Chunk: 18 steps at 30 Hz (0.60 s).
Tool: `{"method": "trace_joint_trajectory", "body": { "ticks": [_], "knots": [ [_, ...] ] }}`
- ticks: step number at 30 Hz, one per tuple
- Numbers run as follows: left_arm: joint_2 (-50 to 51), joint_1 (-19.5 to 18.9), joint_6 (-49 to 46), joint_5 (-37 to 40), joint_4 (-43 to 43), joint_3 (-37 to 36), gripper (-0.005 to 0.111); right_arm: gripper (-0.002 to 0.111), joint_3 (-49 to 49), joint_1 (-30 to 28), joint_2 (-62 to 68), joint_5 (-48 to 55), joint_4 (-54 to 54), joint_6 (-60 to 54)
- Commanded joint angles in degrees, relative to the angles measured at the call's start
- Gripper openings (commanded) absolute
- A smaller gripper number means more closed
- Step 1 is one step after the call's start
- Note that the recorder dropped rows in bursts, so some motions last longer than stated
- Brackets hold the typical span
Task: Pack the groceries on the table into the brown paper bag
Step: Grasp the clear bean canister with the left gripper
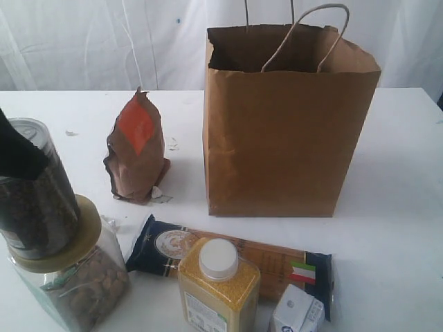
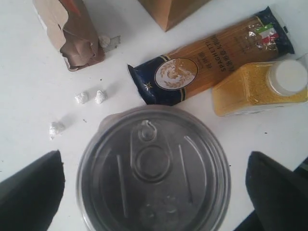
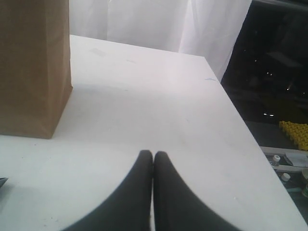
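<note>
The right gripper (image 3: 153, 153) hangs over the white bench (image 3: 163, 106), its two black fingers (image 3: 140, 183) pressed together with nothing between them; the brown paper bag (image 3: 29, 62) stands upright on the bench, well apart from the fingertips, only its lower part in view; a white curtain (image 3: 144, 21) hangs behind the bench's far edge; beyond the side edge lies a dark area with something yellow (image 3: 294, 134), too small to identify
</note>
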State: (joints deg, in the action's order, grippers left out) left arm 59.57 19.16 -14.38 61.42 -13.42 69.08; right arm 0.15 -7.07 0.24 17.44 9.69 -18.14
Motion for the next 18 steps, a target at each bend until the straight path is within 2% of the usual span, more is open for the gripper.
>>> {"method": "trace_joint_trajectory", "body": {
  "ticks": [1,3,8,11,14,18],
  "knots": [
    [-0.1,0.5,0.5,0.6,2.3,0.3,0.105,0.0,-0.2,-0.3,-0.2,-0.8,-0.1,0.3],
    [-0.1,0.5,0.2,0.6,5.2,0.3,0.105,0.0,-0.2,-0.3,-0.2,-0.8,-0.1,0.3],
    [-0.1,0.5,-0.8,0.3,5.3,-0.4,0.105,0.0,-0.2,-0.3,-0.2,-0.8,-0.1,0.3],
    [-0.1,0.5,-0.8,-0.8,5.3,-2.7,0.1,0.0,-0.2,-0.3,-0.2,-0.8,-0.1,0.3],
    [-0.1,0.5,-0.8,-2.0,5.3,-4.9,0.082,0.0,-0.2,-0.3,-0.2,-0.8,-0.1,0.3],
    [-0.1,0.5,-0.8,-4.1,5.4,-5.0,0.043,0.0,-0.2,-0.3,-0.2,-0.8,-0.1,0.3]
  ]
}}
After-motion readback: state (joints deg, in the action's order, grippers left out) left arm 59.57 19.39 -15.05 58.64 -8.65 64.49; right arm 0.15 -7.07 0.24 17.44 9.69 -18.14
